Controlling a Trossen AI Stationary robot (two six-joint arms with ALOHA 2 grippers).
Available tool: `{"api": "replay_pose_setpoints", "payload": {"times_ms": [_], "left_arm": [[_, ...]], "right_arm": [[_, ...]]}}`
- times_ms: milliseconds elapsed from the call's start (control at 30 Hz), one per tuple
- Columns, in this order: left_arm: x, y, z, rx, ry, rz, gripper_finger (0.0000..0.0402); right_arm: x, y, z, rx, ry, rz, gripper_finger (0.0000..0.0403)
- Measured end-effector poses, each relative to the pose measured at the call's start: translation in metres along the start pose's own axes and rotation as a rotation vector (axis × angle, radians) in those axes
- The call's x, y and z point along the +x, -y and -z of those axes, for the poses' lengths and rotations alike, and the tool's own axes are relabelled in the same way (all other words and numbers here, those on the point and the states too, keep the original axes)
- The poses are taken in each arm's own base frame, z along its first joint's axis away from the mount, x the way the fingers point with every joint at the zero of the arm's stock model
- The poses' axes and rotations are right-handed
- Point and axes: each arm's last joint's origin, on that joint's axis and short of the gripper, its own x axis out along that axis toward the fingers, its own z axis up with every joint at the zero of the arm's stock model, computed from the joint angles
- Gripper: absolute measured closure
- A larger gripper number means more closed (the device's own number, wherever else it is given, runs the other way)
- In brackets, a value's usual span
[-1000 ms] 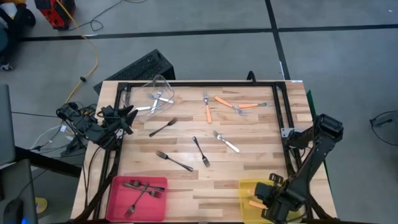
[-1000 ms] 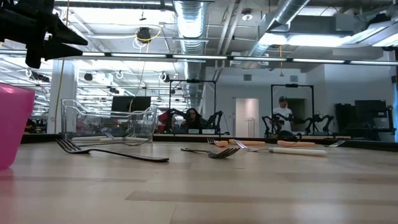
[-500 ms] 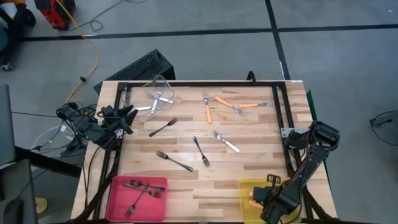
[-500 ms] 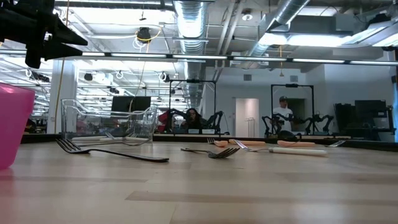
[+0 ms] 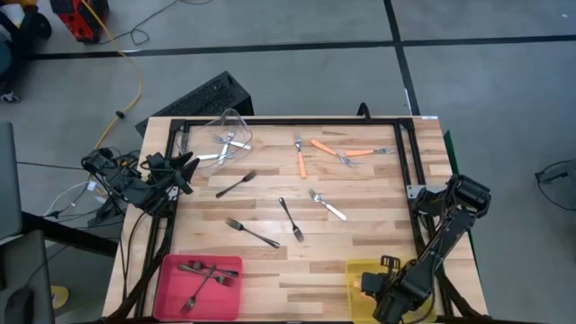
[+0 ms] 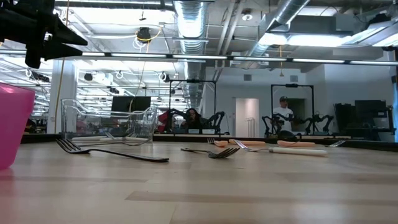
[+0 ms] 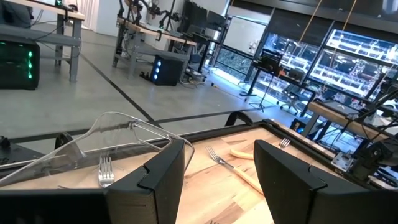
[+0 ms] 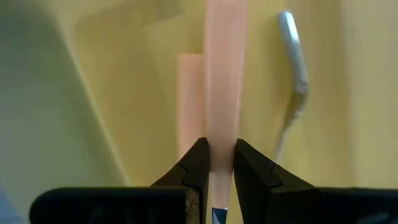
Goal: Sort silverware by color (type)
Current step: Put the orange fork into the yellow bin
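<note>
The right gripper has been lowering into the yellow bin, clenching an orange-handled fork pointing straight ahead into it.

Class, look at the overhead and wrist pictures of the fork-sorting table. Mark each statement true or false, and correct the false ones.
1. The right gripper is clamped on an orange fork handle over the yellow plastic bin. True.
2. The pink plastic bin holds orange-handled forks. False: it holds dark forks.
3. The left gripper grips a fork. False: it is open and empty at the table's left edge.
4. Three orange-handled forks lie near the table's far edge. True.
</note>
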Motion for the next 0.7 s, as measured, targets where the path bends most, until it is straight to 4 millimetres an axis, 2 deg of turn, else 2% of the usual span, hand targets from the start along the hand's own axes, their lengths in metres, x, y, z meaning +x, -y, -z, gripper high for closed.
{"api": "replay_pose_setpoints", "payload": {"times_ms": [233,700], "left_arm": [[0.0,0.0,0.0,0.001,0.005,-0.008,0.0223],[0.0,0.0,0.0,0.001,0.006,-0.008,0.0223]], "right_arm": [[0.0,-0.003,0.01,0.055,0.106,0.036,0.0325],[0.0,-0.007,0.026,0.117,0.11,0.026,0.0325]]}}
